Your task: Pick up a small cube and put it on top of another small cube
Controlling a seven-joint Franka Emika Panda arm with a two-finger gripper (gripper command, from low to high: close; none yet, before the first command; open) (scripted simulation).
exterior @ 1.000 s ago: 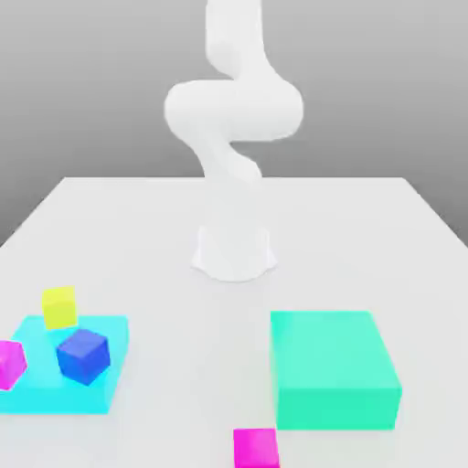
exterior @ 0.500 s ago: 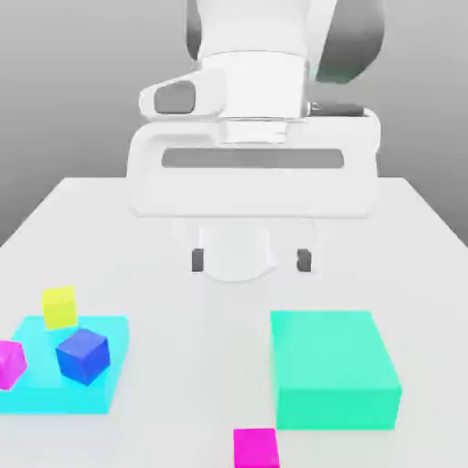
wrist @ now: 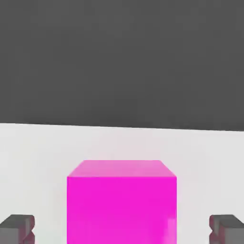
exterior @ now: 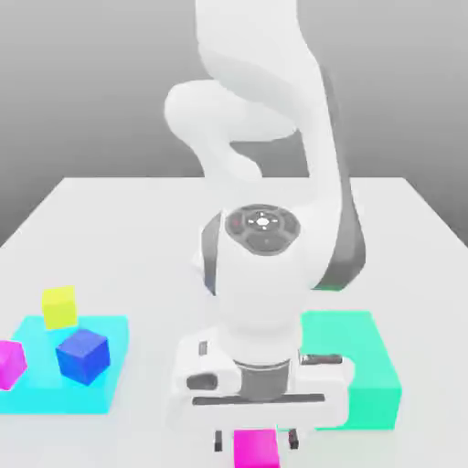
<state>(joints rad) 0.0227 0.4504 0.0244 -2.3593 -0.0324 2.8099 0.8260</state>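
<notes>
Tool (exterior: 255,441) hung low at the near edge of the white surface (exterior: 137,228), pointing down over a small magenta cube (exterior: 255,449). Two dark fingertips (exterior: 218,441) stood one on each side of that cube. In the hand view the same cube (wrist: 121,202) sat centred between the grey fingertips (wrist: 17,228), with a clear strip of white surface between each tip and the cube's side. So the tool was parted wider than the cube, touching nothing, holding nothing. Cube rested flat on the surface.

Exterior view gave the wider layout. White arm (exterior: 265,274) folded forward from its base, wrist and hand body blocking part of a large teal block (exterior: 366,366) just behind the cube, toward the exterior view's right. Toward the exterior view's left lay a flat cyan slab (exterior: 96,388) carrying a blue cube (exterior: 82,355), turned with a corner toward the camera. A yellow cube (exterior: 59,306) sat at the slab's far edge; whether on it or just behind it could not be told. A second magenta cube (exterior: 11,363) showed at the slab's near-left corner, partly cut by the frame edge, well apart from the first.

Hand view added what the exterior could not: the open gaps at both fingertips, the cube's top face and its front face square to the camera, and a dark backdrop beyond the surface's far edge
</notes>
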